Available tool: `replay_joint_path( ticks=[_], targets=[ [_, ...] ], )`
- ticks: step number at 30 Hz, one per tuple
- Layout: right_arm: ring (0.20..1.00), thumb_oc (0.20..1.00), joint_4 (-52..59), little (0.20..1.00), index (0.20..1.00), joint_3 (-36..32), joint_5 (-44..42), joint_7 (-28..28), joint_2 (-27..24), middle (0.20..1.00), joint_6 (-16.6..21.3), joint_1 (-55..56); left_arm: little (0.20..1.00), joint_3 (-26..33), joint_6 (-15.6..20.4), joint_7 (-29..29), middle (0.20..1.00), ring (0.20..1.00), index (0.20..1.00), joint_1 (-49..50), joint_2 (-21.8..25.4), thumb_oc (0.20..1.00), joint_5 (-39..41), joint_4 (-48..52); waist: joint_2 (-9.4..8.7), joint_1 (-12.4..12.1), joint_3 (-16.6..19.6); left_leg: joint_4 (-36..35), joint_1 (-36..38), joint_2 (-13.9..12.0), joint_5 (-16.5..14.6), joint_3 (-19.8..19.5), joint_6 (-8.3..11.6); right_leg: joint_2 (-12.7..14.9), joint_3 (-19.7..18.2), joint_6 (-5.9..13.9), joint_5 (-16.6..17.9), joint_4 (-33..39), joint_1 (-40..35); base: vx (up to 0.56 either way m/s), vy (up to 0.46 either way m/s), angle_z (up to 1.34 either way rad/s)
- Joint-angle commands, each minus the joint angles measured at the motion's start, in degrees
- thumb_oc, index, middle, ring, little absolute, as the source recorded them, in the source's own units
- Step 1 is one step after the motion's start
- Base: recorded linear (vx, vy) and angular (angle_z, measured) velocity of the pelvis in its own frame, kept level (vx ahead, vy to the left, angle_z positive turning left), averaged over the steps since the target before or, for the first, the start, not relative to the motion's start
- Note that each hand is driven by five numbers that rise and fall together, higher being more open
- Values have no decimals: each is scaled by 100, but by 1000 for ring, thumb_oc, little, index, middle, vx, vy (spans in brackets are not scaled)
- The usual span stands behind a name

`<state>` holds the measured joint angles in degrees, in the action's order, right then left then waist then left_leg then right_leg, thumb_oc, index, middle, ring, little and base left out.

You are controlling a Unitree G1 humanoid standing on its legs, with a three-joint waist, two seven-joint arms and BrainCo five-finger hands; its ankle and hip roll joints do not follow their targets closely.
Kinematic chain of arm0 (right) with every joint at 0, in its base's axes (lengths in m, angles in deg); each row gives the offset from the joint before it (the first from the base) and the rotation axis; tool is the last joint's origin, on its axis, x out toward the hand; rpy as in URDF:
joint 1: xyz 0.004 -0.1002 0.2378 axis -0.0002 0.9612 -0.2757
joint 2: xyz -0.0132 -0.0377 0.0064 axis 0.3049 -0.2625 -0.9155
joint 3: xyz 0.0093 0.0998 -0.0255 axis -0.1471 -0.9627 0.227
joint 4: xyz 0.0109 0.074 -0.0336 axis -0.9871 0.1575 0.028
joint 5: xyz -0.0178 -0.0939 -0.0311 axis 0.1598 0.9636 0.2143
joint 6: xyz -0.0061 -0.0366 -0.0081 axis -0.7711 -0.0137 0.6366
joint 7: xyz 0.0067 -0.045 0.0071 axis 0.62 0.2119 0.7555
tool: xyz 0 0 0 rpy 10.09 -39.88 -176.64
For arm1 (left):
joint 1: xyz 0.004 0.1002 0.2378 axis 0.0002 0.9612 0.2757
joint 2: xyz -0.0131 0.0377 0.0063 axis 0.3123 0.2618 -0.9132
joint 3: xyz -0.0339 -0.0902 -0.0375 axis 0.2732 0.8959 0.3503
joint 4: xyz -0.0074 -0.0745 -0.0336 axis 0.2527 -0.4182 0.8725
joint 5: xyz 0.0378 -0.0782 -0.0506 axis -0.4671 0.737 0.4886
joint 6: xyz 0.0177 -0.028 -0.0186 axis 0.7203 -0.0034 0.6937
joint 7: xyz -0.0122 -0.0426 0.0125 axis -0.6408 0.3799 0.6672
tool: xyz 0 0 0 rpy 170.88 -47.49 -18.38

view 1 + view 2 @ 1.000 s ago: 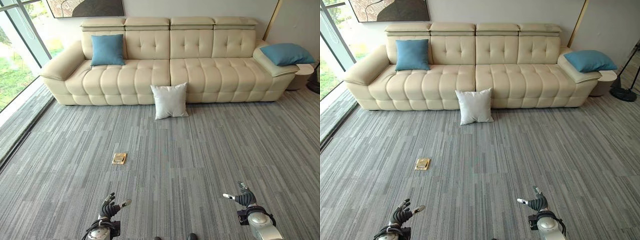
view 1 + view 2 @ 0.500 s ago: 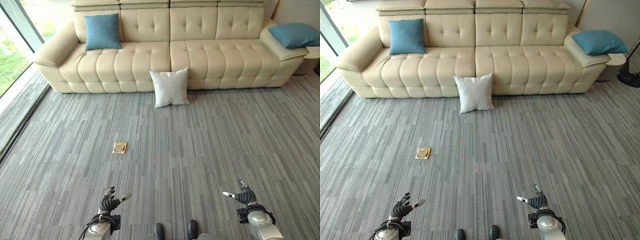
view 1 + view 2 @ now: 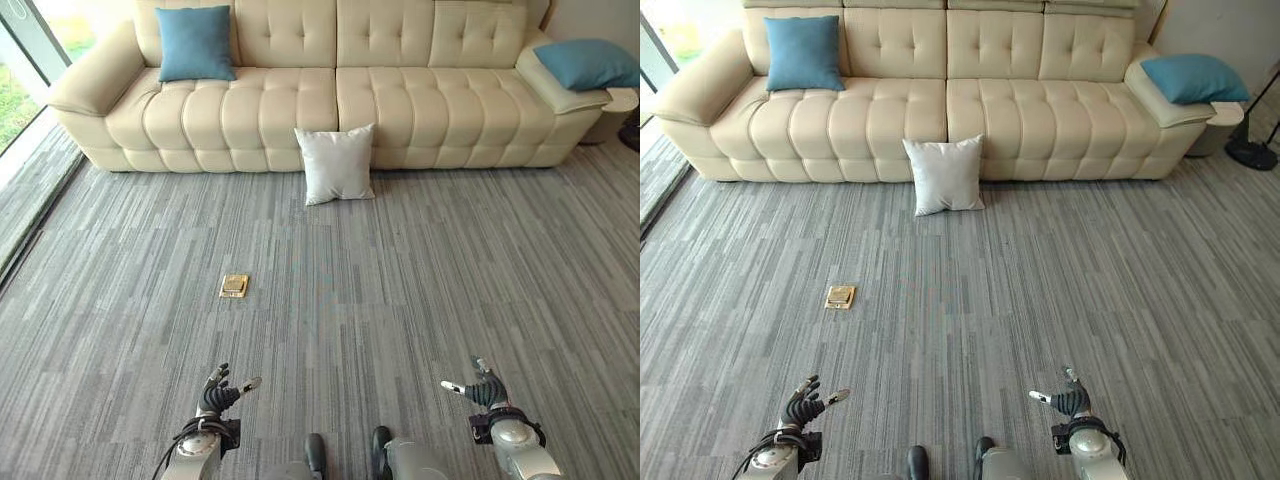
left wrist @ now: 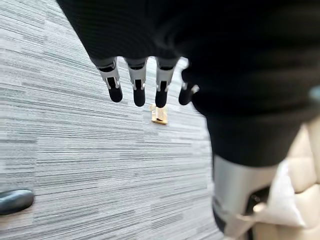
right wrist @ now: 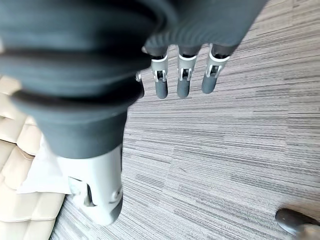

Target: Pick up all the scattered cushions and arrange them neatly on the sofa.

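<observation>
Both hands are empty and just hanging low at the bottom of the frame. The left hand [image 3: 218,393] sits at lower left with its fingers [image 4: 137,85] relaxed and a bit spread, thumb sticking out to the side, nothing in them. Same deal for the right hand [image 3: 481,389] at lower right: fingers [image 5: 182,80] loosely straight in a row, thumb poking out toward the middle, holding nothing. Under both is plain grey striped carpet [image 3: 400,290], and neither hand is anywhere near a cushion.

Moving outward, there's a small brass floor plate [image 3: 234,286] set into the carpet in the left-centre of the frame, well apart from the left hand.

Further up, the white cushion [image 3: 336,164] is on the floor, standing up and leaning against the front of the cream sofa [image 3: 420,110], roughly at the middle where the two seat sections meet. That's the one off the seat.

On the sofa itself, a blue cushion [image 3: 194,42] stands upright against the backrest at the upper left of the frame, next to the left armrest. The other blue cushion [image 3: 598,63] lies on top of the armrest at the upper right edge, tilted a bit. At the far left edge there's a strip of window [image 3: 12,75] with green outside
</observation>
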<state>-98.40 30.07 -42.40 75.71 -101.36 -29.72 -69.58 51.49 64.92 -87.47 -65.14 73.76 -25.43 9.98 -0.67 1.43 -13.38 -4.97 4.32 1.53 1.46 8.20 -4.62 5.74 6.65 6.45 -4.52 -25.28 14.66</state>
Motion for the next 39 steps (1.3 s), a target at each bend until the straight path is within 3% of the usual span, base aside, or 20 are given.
replay_joint_path(
  ticks=[1,3,4,5,8,9,10,11,13,15,17,18,19,20,21,23,28,34,37,39],
  targets=[
    [1000,1000,138,1000,1000,21,29,-144,-59,1000,63,-238,1000,72,158,-21,1000,1000,1000,-52,180,1000,110,334,-44,-12,-17,-3,515,-65,-745,-127,333,64,423,111,326,1179,-323,171,-69,-7],
    [1000,1000,157,1000,1000,26,55,-154,-73,1000,40,-247,1000,77,151,-30,1000,1000,1000,-61,180,1000,110,367,-67,12,-46,-3,600,-48,-822,-111,353,60,596,140,459,1450,-229,178,-76,-5],
    [1000,1000,202,1000,1000,23,122,-163,-87,1000,-19,-219,1000,96,155,-39,1000,1000,1000,-92,176,1000,93,403,-95,93,-53,-3,720,-42,-931,-135,416,14,742,218,575,1936,-152,244,-100,7],
    [1000,1000,197,1000,1000,24,115,-168,-90,1000,1,-171,1000,63,183,-35,1000,1000,1000,-141,175,1000,73,393,-117,138,-41,-3,781,-34,-995,-178,434,-22,650,213,576,2145,-252,429,-181,26],
    [1000,1000,-5,1000,1000,-20,-78,-190,-138,1000,117,-146,1000,-35,209,-4,1000,1000,1000,-235,51,1000,209,304,-69,246,255,422,890,-248,-1299,-256,562,-230,576,-68,486,2336,-679,478,-226,49],
    [1000,1000,-5,1000,1000,-20,-78,-190,-138,1000,117,-146,1000,-35,209,-4,1000,1000,1000,-235,51,1000,209,304,-69,248,257,425,886,-248,-1300,-257,562,-230,578,-68,486,2336,-678,263,-151,47],
    [1000,1000,7,1000,1000,-18,-131,-209,-156,1000,159,-153,1000,-53,220,-23,1000,1000,1000,-267,26,1000,290,289,-30,262,270,717,823,-335,-1259,-222,658,-298,568,-133,419,2367,-791,253,-157,31],
    [1000,1000,69,1000,1000,-37,-213,-176,-192,1000,200,-155,1000,-52,220,-5,1000,1000,1000,-275,13,1000,349,288,-31,259,248,1577,504,-399,-967,-220,854,-351,553,-272,303,2433,-1018,263,-181,20],
    [1000,1000,51,1000,1000,-20,-248,-177,-214,1000,222,-179,1000,-66,241,-1,1000,1000,1000,-320,9,1000,426,266,-111,225,180,2424,53,-393,-658,-270,939,-323,549,-385,224,2511,-1206,133,-118,17],
    [1000,1000,19,1000,1000,-28,-258,-164,-220,1000,185,-180,1000,-65,228,-1,1000,1000,1000,-327,1,1000,481,272,-180,163,121,2790,-293,-472,-474,-151,918,-291,588,-458,99,2570,-1379,98,-72,-7],
    [1000,1000,-13,1000,1000,-24,-262,-157,-225,1000,174,-182,1000,-64,217,-6,1000,1000,1000,-319,5,1000,480,288,-221,135,93,2856,-481,-535,-495,-49,878,-248,624,-467,74,2607,-1455,154,-39,-9],
    [1000,1000,-55,1000,1000,-46,-293,-138,-233,1000,160,-156,1000,-71,175,24,1000,1000,1000,-284,12,1000,421,237,-310,65,86,2485,-677,-560,-720,80,770,-184,604,-412,20,2684,-1625,327,24,20],
    [1000,1000,-77,1000,1000,-42,-263,-118,-262,1000,149,-126,1000,-83,145,26,1000,1000,1000,-235,22,1000,373,235,-329,11,94,1920,-787,-604,-711,53,761,-148,608,-350,-58,2727,-1736,430,107,16],
    [1000,1000,-100,1000,1000,-31,-228,-96,-284,1000,138,-68,1000,-84,107,39,1000,1000,1000,-141,20,1000,350,299,-234,-42,107,1145,-939,-769,-137,-16,878,-212,617,-332,-183,2764,-1898,384,144,11],
    [1000,1000,-138,1000,1000,-18,-218,-112,-291,1000,125,-73,1000,-94,89,33,1000,1000,1000,-132,30,1000,320,303,-192,-76,92,863,-1086,-849,177,-8,938,-243,622,-339,-258,2798,-2026,313,144,3],
    [1000,1000,-178,1000,1000,-13,-173,-153,-300,1000,95,-53,1000,-93,84,13,1000,1000,1000,-109,45,1000,303,296,-153,-175,52,204,-1321,-895,472,84,1021,-265,604,-323,-438,2824,-2284,329,164,-8],
    [1000,1000,-186,1000,1000,14,-36,-105,-235,1000,86,-36,1000,-40,100,18,1000,1000,1000,-29,57,1000,252,218,-65,-208,268,-3,-1187,-871,663,139,1034,-220,420,-205,-524,2860,-2553,297,196,-18],
    [1000,1000,-257,1000,1000,184,78,-19,-149,1000,34,-227,1000,-50,126,36,1000,1000,1000,-75,201,1000,258,235,-283,-334,378,484,-1173,-580,190,127,741,139,188,-12,-518,2551,-2471,208,181,-18],
    [1000,1000,-239,1000,1000,220,127,32,-87,1000,12,-254,1000,-24,95,16,1000,1000,1000,-81,277,1000,247,216,-313,-362,376,498,-992,-437,-70,174,527,256,86,145,-400,1660,-2074,134,171,5],
    [1000,1000,-227,1000,1000,239,127,37,-39,1000,-1,-264,1000,3,77,6,1000,1000,1000,-102,326,1000,231,154,-257,-318,328,447,-790,-387,-188,242,416,310,87,264,-108,864,-1670,102,164,-27]
  ],
)
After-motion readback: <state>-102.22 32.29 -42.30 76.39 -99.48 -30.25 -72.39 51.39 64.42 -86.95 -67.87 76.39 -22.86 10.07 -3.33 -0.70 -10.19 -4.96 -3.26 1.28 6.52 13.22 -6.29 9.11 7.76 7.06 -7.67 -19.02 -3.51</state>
